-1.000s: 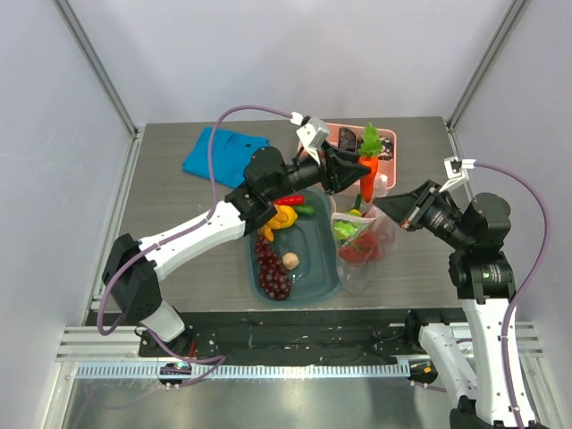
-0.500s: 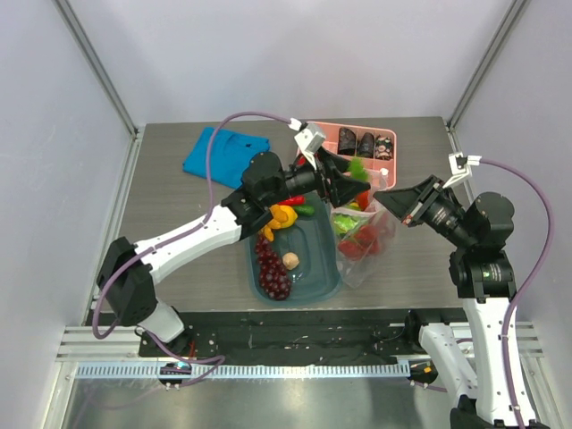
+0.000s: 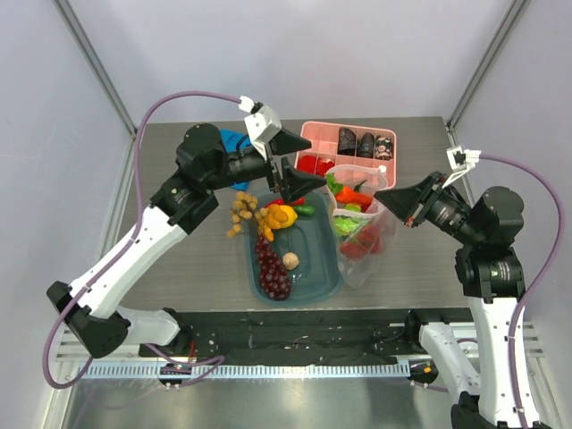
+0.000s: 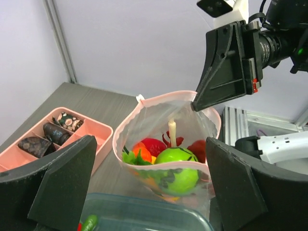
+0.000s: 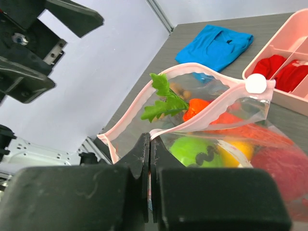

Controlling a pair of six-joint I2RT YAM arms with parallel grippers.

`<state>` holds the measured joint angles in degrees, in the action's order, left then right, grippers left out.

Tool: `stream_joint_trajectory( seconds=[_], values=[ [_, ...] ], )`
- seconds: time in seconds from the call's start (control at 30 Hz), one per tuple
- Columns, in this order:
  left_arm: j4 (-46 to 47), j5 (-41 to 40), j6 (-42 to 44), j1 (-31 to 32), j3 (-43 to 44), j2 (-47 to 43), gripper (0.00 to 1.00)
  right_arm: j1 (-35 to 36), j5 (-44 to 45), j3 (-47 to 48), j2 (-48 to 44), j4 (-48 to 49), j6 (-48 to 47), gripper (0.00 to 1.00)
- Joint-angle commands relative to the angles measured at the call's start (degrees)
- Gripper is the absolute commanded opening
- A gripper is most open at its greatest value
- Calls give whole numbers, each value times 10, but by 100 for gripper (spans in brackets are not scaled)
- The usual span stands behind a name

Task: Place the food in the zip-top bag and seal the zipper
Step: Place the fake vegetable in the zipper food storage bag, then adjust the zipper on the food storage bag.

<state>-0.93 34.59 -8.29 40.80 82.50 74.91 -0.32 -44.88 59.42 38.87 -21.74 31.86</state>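
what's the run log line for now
left gripper: open, empty | right gripper: shut on clear zip-top bag | orange toy carrot: in bag | pink zipper: unsealed

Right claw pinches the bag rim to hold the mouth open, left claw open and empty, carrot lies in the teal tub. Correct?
One thing is off. The carrot is not in the teal tub: it is in the zip-top bag, with its leaves poking out of the mouth, as the right wrist view shows. The rest is right: the right claw pinches the bag rim, and the left claw is open and empty.
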Motion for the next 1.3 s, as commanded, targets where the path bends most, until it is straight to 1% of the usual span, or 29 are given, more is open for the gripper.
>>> stream_joint_trajectory(
  seconds=[0.0,0.07,0.1,0.17,0.2,0.23,0.3,0.33,0.37,0.4,0.43,0.53,0.6,0.67,0.7,0.77,0.93,1.03,1.07,1.13,1.17,1.2,1.23,1.27],
  values=[
    [-159,-43,17,3,69,12,98,1,15,35,-23,7,-60,1],
    [-206,-64,-11,4,99,36,93,1,23,26,-38,6,-59,1],
    [-221,-68,-18,4,134,62,92,1,25,21,-42,6,-61,1],
    [-263,-70,-35,4,173,96,88,1,37,16,-52,-14,-76,1],
    [-273,-66,-35,5,208,111,87,1,48,13,-60,-20,-84,1],
    [-280,-67,-35,10,225,143,87,1,52,11,-64,-28,-89,1],
    [-296,-68,-27,18,270,175,85,1,56,5,-77,-45,-109,1],
    [-304,-69,-20,30,286,205,85,1,59,-1,-82,-51,-118,1],
    [-318,-69,-14,38,302,223,81,1,64,-4,-85,-61,-125,1],
    [-348,-77,8,45,338,239,79,1,72,-7,-93,-67,-145,1],
    [-366,-81,19,62,354,268,78,1,74,-13,-95,-75,-157,1],
    [-417,-80,45,91,409,307,78,1,84,-27,-108,-91,-182,1],
    [-453,-79,58,104,447,348,75,1,84,-34,-112,-96,-188,1],
    [-496,-70,66,114,471,386,72,1,83,-40,-115,-101,-202,1],
    [-507,-66,70,117,492,396,72,1,84,-42,-116,-103,-206,1],
    [-522,-57,77,122,505,412,71,1,87,-46,-120,-107,-217,1],
    [-512,-42,80,130,517,435,67,1,88,-62,-127,-101,-222,1],
    [-473,-34,80,130,516,435,44,1,83,-70,-127,-92,-223,1],
    [-457,-29,77,129,512,433,24,1,80,-76,-125,-85,-223,1],
    [-407,-1,65,129,501,425,6,1,72,-84,-118,-74,-224,1],
    [-389,14,58,129,484,422,0,1,71,-87,-112,-66,-224,1],
    [-357,45,45,128,475,419,0,1,69,-86,-101,-62,-225,2],
    [-341,60,40,126,465,410,0,1,67,-86,-94,-60,-225,5],
    [-327,72,36,124,444,408,0,1,64,-85,-88,-59,-225,11]
  ],
)
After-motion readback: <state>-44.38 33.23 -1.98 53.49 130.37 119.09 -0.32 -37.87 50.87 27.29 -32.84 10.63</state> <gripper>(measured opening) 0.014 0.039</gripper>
